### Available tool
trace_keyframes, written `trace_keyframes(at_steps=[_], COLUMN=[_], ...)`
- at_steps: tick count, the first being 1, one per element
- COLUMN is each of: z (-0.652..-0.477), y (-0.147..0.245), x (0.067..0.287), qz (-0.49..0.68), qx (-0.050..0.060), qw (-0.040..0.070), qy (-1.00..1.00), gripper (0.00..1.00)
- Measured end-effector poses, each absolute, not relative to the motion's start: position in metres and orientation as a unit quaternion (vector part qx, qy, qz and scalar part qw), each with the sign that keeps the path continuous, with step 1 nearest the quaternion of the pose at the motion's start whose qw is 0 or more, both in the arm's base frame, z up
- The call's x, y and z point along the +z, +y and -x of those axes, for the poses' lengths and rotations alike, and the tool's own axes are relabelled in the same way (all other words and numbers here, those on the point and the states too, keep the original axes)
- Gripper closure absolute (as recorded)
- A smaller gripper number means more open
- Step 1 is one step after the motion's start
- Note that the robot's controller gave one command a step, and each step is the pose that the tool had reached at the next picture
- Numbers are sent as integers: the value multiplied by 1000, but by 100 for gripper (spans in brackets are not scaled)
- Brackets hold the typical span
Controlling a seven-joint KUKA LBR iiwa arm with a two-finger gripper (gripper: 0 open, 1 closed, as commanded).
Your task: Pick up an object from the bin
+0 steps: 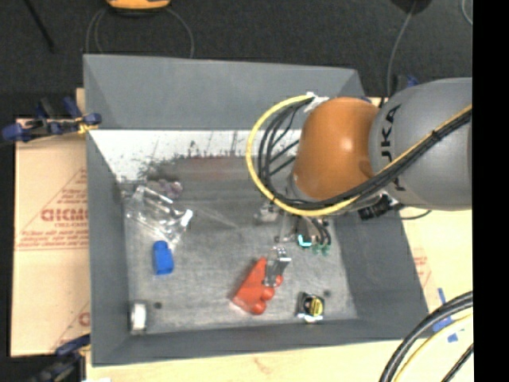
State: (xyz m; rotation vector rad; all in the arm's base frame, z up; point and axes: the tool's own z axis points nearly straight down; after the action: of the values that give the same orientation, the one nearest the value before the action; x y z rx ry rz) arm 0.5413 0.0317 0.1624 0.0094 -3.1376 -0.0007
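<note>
Showing the approach step, as judged: the hand, spread or pressed together one cannot tell, sits at the upper end of a red wedge-shaped thing near the bin's front middle, so the next move likely calls for a firm pinch before lifting.

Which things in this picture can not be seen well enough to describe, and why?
1. Camera view: whether the gripper touches the red object under it; the gripper itself covers that spot.
2. The bin floor at upper right: hidden by the arm's orange cover.
3. The black-and-yellow thing at lower right: too small to name.
4. The clear thing at upper left: outline blends into the floor.
</note>
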Motion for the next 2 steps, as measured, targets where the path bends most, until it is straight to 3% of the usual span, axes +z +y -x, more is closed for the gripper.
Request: trace_keyframes(at_steps=[1, 2], z=[-502, -504], y=[4, 5], x=[73, 76], qz=[-91, -90], qx=[1, 1], qw=[-7, -11], qy=[-996, -996], gripper=[0, 100])
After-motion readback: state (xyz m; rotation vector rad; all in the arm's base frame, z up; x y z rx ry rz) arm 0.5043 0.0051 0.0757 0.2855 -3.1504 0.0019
